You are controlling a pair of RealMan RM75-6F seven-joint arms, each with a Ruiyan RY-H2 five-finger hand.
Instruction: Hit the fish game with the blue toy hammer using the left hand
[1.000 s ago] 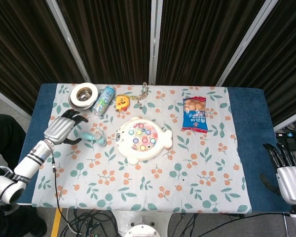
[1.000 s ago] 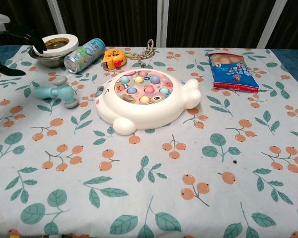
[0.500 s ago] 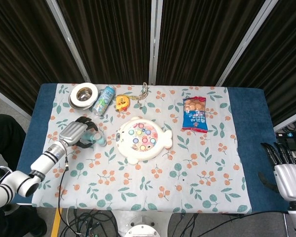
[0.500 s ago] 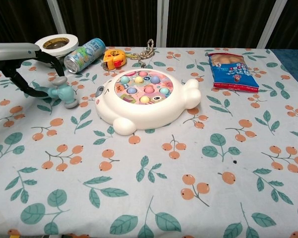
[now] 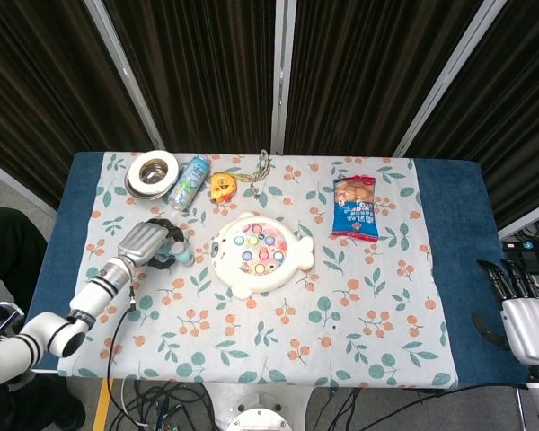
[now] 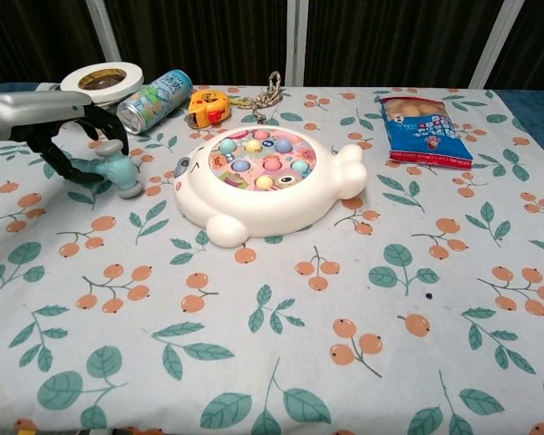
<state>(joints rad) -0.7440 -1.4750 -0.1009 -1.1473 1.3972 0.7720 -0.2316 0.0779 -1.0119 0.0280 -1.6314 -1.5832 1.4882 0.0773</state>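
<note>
Left hand: the left hand [image 5: 149, 241] [image 6: 68, 136] lay over the handle of the blue toy hammer [image 5: 176, 253] [image 6: 116, 169], dark fingers [image 6: 98, 127] curled down around it; the chest view showed the fingers arched over the handle, but whether they fully clasped it could not be told.
Left arm: silver-grey and jointed, it reached in from the table's left edge and slanted up toward the hammer.
Blue toy hammer: pale teal plastic, smooth and rounded, with a stubby barrel head; it lay on the cloth, its head poking out on the hand's right side, toward the fish game.
Fish game: the fish game [image 5: 260, 252] [image 6: 265, 181] was a cream plastic, fish-shaped body with a pink round top set with pastel pegs; it sat mid-table, just to the right of the hammer and apart from it.
Right hand: the right hand [image 5: 524, 314] hung off the table's right edge with white palm, dark fingers straight and slightly apart, holding nothing.
Tablecloth: the tablecloth [image 5: 341, 314] [image 6: 363, 299] was white fabric printed with orange berries and green leaves, over a blue table.
Back row: tape roll [image 5: 152, 172] [image 6: 102, 80] on a metal bowl; drink can [image 5: 188, 182] [image 6: 154, 101] on its side; yellow tape measure [image 5: 222, 186] [image 6: 209, 106] with a cord.
Snack packet: the snack packet [image 5: 356, 208] [image 6: 426, 119] was glossy blue, flat, and lay to the right, well apart from the game.
</note>
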